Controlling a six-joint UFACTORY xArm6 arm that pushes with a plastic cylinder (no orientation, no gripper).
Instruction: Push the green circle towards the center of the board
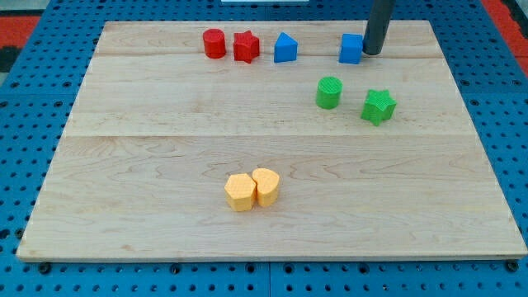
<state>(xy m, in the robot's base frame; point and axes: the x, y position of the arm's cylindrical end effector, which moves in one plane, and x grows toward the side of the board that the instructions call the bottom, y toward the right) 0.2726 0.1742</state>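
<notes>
The green circle [328, 92] stands on the wooden board [165, 165], right of the middle and towards the view's top. A green star [379, 106] lies just to its right. My tip [374, 52] rests near the board's top edge, touching or almost touching the right side of a blue cube [351, 49]. The tip is above and to the right of the green circle, apart from it.
A red cylinder [214, 43], a red star [246, 47] and a blue triangular block [285, 48] line the top edge. Two yellow blocks [252, 190] sit together at the lower middle. Blue pegboard surrounds the board.
</notes>
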